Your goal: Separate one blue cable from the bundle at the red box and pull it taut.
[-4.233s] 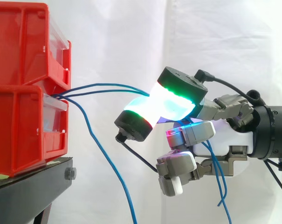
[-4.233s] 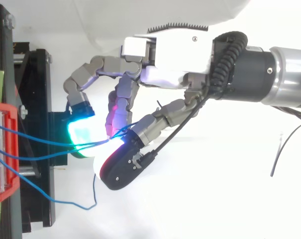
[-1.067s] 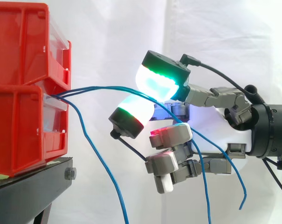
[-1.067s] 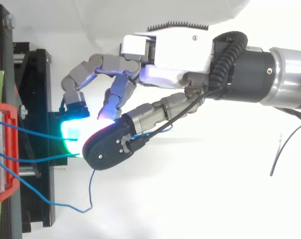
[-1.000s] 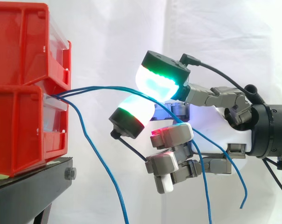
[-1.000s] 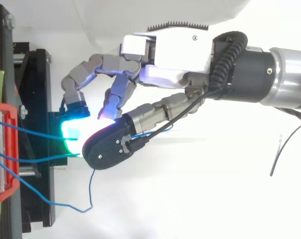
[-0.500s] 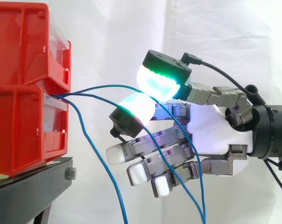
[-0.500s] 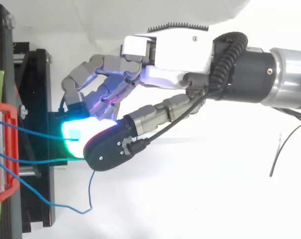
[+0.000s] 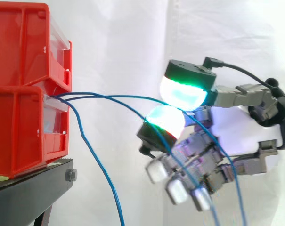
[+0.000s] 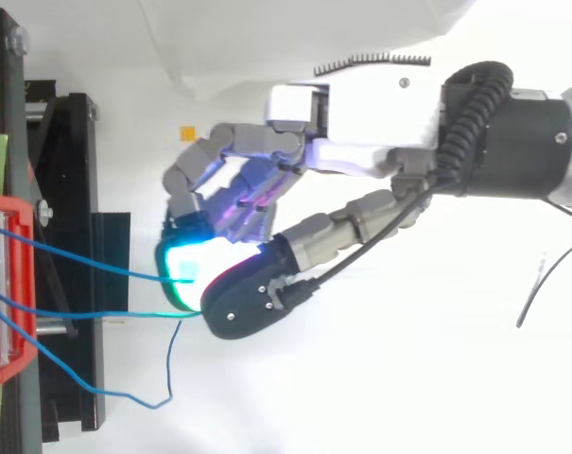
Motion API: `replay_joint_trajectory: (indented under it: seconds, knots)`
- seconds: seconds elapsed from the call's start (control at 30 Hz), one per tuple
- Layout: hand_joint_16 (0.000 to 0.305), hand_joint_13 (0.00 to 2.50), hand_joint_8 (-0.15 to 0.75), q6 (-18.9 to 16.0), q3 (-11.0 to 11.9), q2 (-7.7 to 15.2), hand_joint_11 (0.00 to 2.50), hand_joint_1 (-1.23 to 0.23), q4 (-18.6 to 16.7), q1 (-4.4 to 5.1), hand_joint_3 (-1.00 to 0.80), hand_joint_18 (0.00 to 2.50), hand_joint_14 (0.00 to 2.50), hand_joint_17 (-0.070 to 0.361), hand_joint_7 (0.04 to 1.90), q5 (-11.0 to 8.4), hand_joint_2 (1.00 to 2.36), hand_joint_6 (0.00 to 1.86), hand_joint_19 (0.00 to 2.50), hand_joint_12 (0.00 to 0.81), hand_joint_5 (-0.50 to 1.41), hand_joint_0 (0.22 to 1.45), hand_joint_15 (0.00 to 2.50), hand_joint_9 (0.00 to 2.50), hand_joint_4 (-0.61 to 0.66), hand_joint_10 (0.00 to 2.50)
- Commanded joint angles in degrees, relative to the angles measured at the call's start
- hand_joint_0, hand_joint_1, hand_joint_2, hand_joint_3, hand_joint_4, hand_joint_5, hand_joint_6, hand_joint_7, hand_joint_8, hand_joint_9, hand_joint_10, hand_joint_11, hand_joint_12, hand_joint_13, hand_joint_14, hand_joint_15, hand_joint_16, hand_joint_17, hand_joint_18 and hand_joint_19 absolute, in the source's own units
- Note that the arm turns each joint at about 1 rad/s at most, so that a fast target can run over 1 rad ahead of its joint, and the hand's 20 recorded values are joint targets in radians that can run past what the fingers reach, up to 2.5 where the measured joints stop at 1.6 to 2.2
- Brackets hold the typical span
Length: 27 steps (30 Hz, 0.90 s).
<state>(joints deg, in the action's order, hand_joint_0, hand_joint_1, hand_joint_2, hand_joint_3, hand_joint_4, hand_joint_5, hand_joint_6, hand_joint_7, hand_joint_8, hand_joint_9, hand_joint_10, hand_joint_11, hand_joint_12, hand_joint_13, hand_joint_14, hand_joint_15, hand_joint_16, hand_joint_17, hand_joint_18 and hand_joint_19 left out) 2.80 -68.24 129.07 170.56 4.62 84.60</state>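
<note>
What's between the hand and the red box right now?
Only the blue cables: in the side view two run from the red box across open air to the hand; a third droops down.

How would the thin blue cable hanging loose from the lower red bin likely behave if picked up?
Probably floppy: the thin blue cable droops in a long curve from the lower red bin. Likely light and slippery, being slim and smooth.

No words, numbers or signs clear enough to read anywhere, not on the red bins [image 9: 20,89], not on the black stand [image 9: 29,190] under them, not on the hand [image 10: 361,123].
</note>
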Motion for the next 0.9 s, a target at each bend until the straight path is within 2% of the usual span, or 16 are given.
replay_joint_trajectory:
  seconds: [0.0,0.07,0.1,0.23,0.3,0.33,0.4,0.47,0.5,0.63,0.73,0.87]
  knots:
    - [0.051,0.83,0.302,0.19,-1.02,-1.10,0.49,-0.76,2.41,0.04,-0.05,0.76,0.02,0.114,1.19,0.66,1.01,0.87,0.68,0.391,-0.11,0.58,0.52,0.78,-0.18,0.02]
    - [0.050,0.84,0.302,0.19,-2.78,-2.25,0.49,-0.76,2.41,0.04,-0.05,0.77,0.02,0.112,1.19,0.66,1.01,0.87,0.69,0.392,-0.11,0.59,0.53,0.78,-0.17,0.02]
    - [0.050,0.85,0.306,0.11,-4.45,-2.95,0.51,-0.75,1.88,0.12,-0.05,0.77,0.02,0.112,1.19,0.57,1.01,0.87,0.69,0.392,-0.11,0.59,0.56,0.80,-0.17,0.01]
    - [0.049,0.97,0.307,-0.07,-7.52,-4.44,0.52,-0.75,-0.31,0.12,-0.05,0.79,0.02,0.109,1.20,0.13,1.01,0.87,0.71,0.403,-0.11,0.59,0.68,0.80,-0.17,0.02]
    - [0.049,1.00,0.305,-0.42,-10.25,-5.50,0.53,-0.75,-1.02,0.04,-0.04,0.81,0.02,0.110,1.19,0.22,1.01,0.87,0.72,0.403,-0.11,0.59,0.71,0.80,-0.17,0.02]
    - [0.049,1.00,0.306,-0.42,-10.25,-5.50,0.54,-0.75,-1.02,0.04,-0.04,0.81,0.02,0.110,1.19,0.22,1.01,0.87,0.72,0.403,-0.11,0.59,0.72,0.80,-0.17,0.02]
    - [0.049,1.01,0.307,-1.30,-13.76,-6.73,0.57,-0.75,-3.04,-0.32,-0.04,0.82,0.02,0.110,1.18,0.31,1.01,0.87,0.71,0.405,-0.11,0.59,0.72,0.81,-0.16,0.02]
    - [0.049,1.01,0.309,-1.39,-14.47,-7.08,0.60,-0.75,-3.56,-0.40,-0.04,0.82,0.02,0.109,1.18,0.22,1.01,0.87,0.71,0.405,-0.11,0.59,0.74,0.82,-0.16,0.02]
    - [0.048,1.04,0.306,-1.48,-17.01,-7.78,0.69,-0.75,-6.99,-0.58,-0.04,0.83,0.02,0.109,1.18,0.13,1.01,0.87,0.73,0.404,-0.11,0.59,0.79,0.85,-0.16,0.02]
    - [0.047,1.20,0.313,-2.27,-17.10,-7.69,0.92,-0.74,-7.61,-0.67,-0.04,0.88,0.03,0.107,1.18,-0.40,1.02,0.88,0.77,0.389,-0.11,0.59,1.11,0.93,-0.15,0.02]
    - [0.047,1.28,0.315,-2.53,-17.19,-7.69,1.05,-0.74,-7.87,-0.67,-0.04,0.90,0.02,0.105,1.18,-1.54,1.02,0.88,0.80,0.360,-0.12,0.60,1.29,0.96,-0.15,0.02]
    - [0.047,1.38,0.315,-2.27,-17.19,-7.69,1.24,-0.74,-8.66,-0.32,-0.05,0.96,0.01,0.105,1.18,-2.42,1.02,0.88,0.89,0.337,-0.12,0.60,1.52,1.03,-0.13,0.02]
